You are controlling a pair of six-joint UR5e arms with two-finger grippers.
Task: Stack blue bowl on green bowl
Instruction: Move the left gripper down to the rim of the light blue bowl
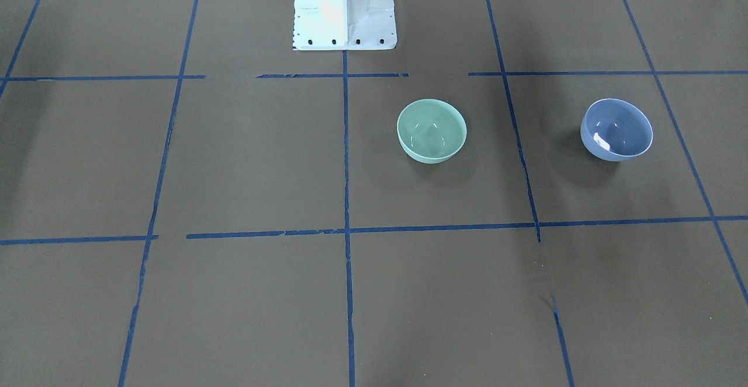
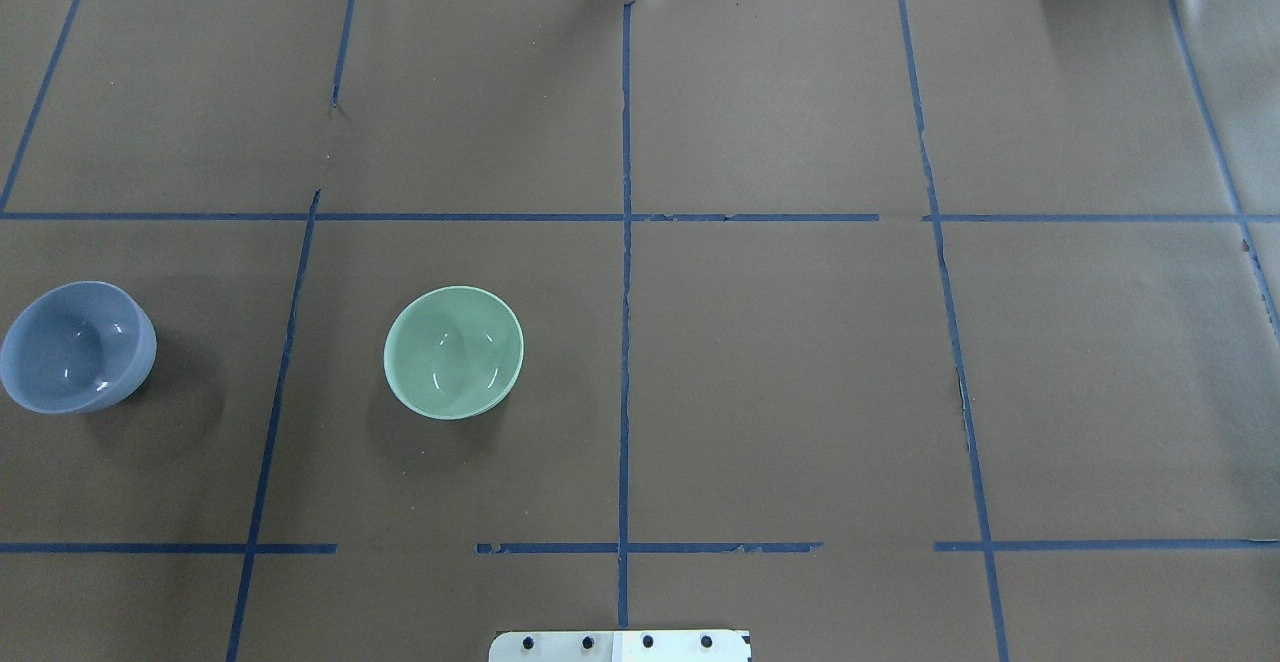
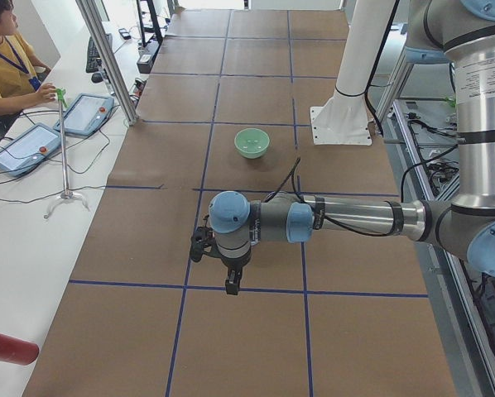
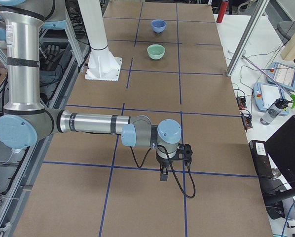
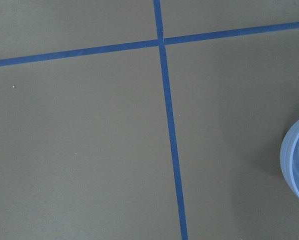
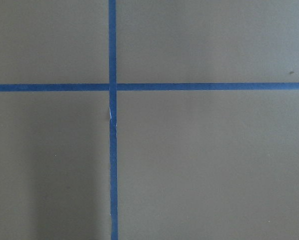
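The blue bowl (image 1: 616, 130) stands upright on the desk (image 1: 234, 170) at the right of the front-facing view. The green bowl (image 1: 431, 130) sits just right of centre, well apart from it, with a tape line (image 1: 517, 141) between them. Nothing is stacked, so the task is judged to be at its opening step: the approach to the blue bowl.

The left fingers (image 3: 231, 285) are shown only in the left side view, pointed down above the desk at mid-frame. Whether they are wide or narrow cannot be told. The same holds for the right fingers (image 4: 163, 175), low in the right side view.

A slice of the blue bowl is caught at the right edge of the left wrist view. Next, the left fingers would need to be brought over that bowl's rim, spread enough to straddle its wall, and lowered squarely.
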